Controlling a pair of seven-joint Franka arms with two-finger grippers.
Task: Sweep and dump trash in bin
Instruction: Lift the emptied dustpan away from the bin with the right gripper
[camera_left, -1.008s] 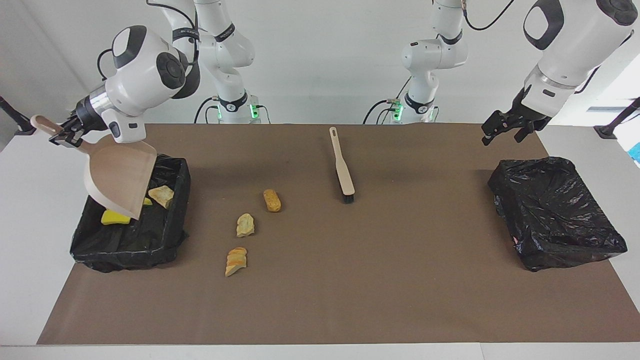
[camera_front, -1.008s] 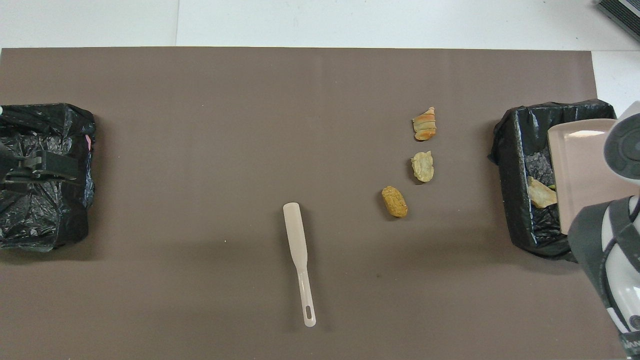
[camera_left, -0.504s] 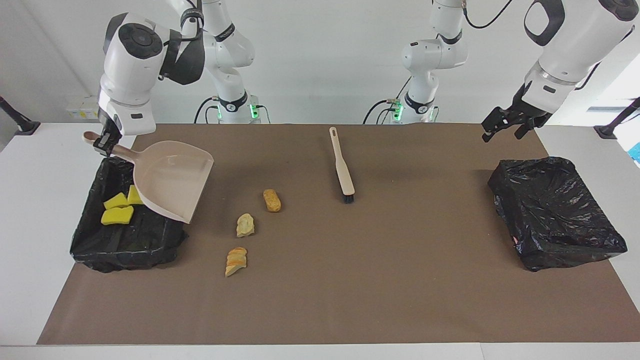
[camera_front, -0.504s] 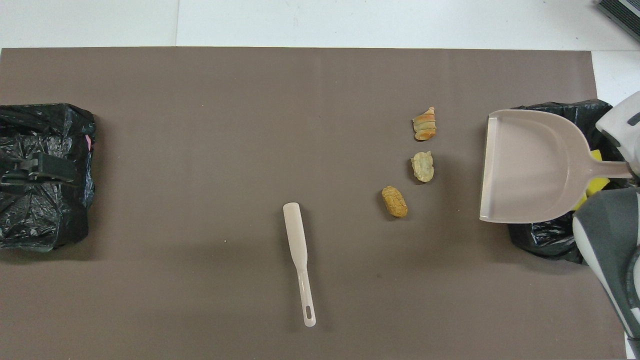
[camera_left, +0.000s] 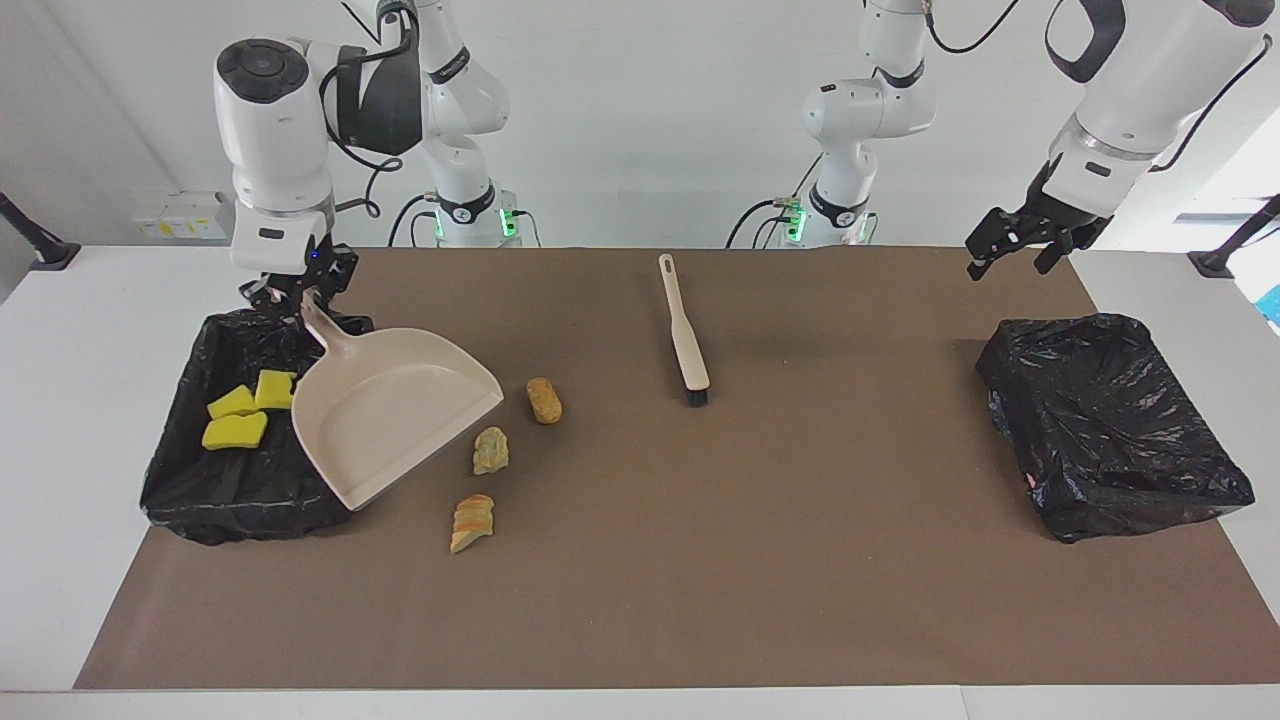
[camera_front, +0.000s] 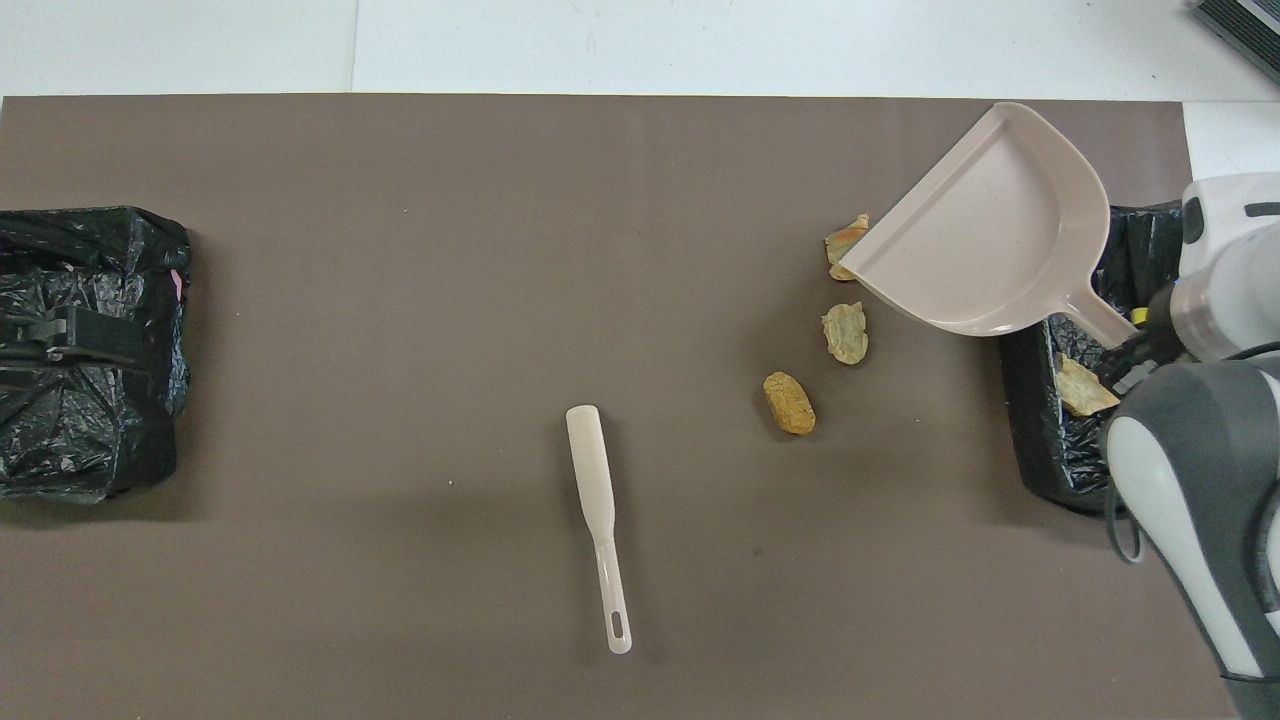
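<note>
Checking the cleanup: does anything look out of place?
Three bread-like scraps lie loose on the brown mat beside the bin, unswept, and the brush lies unused mid-table. The right end effector holds the dustpan.

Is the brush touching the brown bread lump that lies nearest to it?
Apart. In both views bare mat shows between the brush and the bread lump; the overhead view shows the gap most plainly.

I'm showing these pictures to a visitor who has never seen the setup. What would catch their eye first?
Probably the big beige plastic dustpan, held by its handle in the right gripper above the black-lined bin at the right arm's end. Next, the bright yellow sponge chunks inside that bin, and three tan bread-like lumps on the brown mat beside the pan.
</note>
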